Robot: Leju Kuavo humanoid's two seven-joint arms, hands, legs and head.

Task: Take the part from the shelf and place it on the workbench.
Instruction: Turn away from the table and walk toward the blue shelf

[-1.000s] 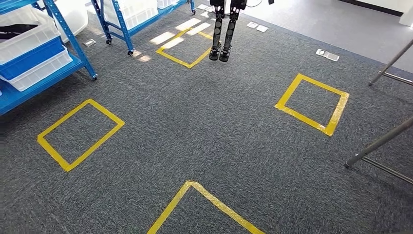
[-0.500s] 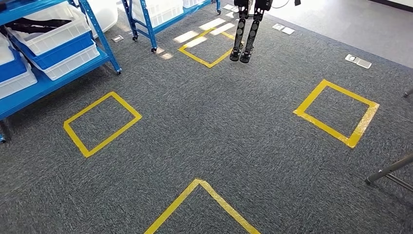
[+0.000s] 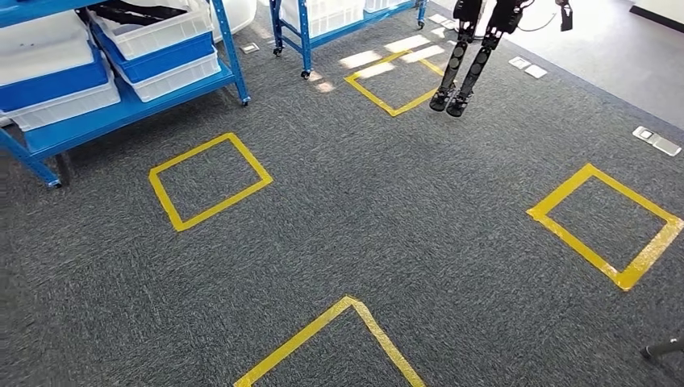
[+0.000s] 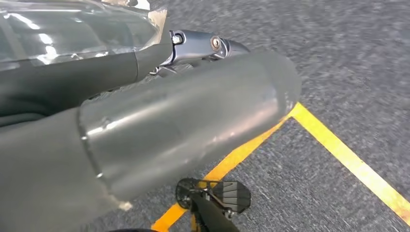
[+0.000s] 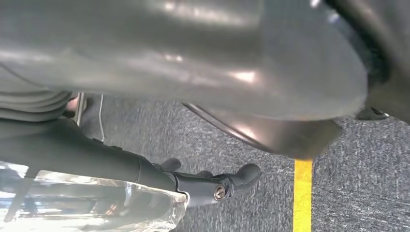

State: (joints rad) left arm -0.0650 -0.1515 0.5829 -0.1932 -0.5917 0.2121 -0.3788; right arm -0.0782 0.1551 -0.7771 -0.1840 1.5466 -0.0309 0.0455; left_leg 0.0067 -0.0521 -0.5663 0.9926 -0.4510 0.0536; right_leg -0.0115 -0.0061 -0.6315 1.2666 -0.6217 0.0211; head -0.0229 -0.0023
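Because the robot was on its feet with no reaching to do yet, both arms hung low over the carpet point(image 3: 387, 226). The left hand point(image 4: 183, 121) had its thick thumb and a dark finger stretched out straight, apart from each other, with nothing seen in its hold. The right hand point(image 5: 193, 96) lay the same way, slack and empty as far as its wrist view showed. A glossy clear film ran alongside the fingers of each hand; whether it belonged to the hand I could not tell.

Closest ahead, the corner of a yellow tape square point(image 3: 379, 334) pointed away from the robot. Another tape square point(image 3: 226, 205) sat just in front of the blue shelf point(image 3: 121, 113), probably marking where to stand for picking.

As for the part, it was presumably on that shelf, not yet taken. White and blue bins stood side by side on its boards, open tops upward for easy reach. In the upper white bin point(image 3: 161, 31) lay some dark shapes point(image 3: 137, 14), long and flat-looking, perhaps the part, though too small to make out.

Farthest off, another robot's dark legs point(image 3: 468, 72) hung above a further square.
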